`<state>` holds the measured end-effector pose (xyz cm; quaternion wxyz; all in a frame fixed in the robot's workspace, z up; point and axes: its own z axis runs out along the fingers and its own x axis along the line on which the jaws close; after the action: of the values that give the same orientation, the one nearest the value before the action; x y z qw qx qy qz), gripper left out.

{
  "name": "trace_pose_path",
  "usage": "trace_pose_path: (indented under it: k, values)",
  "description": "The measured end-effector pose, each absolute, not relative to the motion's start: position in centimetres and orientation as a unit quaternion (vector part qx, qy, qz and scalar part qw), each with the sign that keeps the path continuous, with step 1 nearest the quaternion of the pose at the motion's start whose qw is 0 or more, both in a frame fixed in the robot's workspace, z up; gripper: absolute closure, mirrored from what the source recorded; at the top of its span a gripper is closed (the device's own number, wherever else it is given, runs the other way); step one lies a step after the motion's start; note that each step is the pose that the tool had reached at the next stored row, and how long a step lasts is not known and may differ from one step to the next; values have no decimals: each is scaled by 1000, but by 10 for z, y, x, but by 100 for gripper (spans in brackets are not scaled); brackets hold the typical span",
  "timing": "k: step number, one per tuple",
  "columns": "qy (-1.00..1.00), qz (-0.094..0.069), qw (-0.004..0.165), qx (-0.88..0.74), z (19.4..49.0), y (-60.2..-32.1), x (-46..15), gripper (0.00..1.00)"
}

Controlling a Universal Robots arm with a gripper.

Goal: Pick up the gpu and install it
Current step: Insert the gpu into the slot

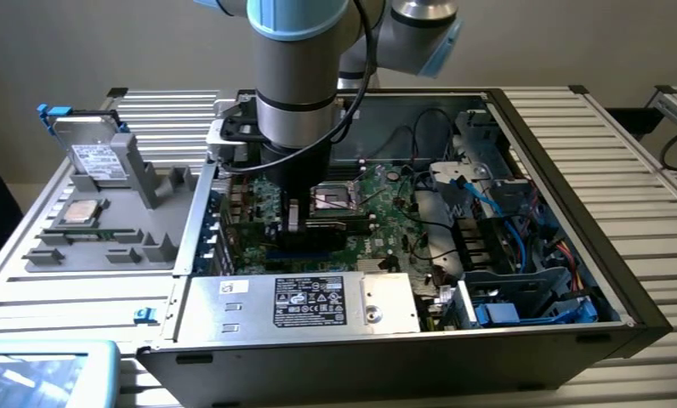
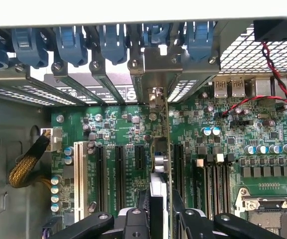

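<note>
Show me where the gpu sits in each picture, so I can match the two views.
Exterior view: the gpu is a dark, wide shape in the claw under the arm, inside the open case, to the exterior view's left of the CPU socket.
Wrist view: the gpu is seen edge-on, gripped by the claw, over the black slots.
Shared landmark: the silver-framed CPU socket.

**Card on edge inside the open case**

The computer case (image 1: 647,316) is sitting open on the slatted table (image 1: 645,144), with a parts tray (image 1: 145,248) lying just beside it on the exterior view's left and a hard drive (image 1: 94,158) standing upright in that tray. Inside the case, the motherboard (image 1: 375,201) is lying flat, and the power supply (image 1: 315,302) is sitting at the edge nearest the exterior camera. The gpu (image 2: 159,164) is standing on edge, held between the fingers of the gripper (image 2: 159,201), over the motherboard's expansion slots (image 2: 119,174)
</note>
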<state>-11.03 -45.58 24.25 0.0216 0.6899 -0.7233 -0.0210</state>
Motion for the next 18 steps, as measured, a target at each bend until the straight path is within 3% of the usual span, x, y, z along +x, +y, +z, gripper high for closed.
trace_pose_path:
  k: [18]
  values:
    - [-723,-21,22,690,243,-456,-110,72]
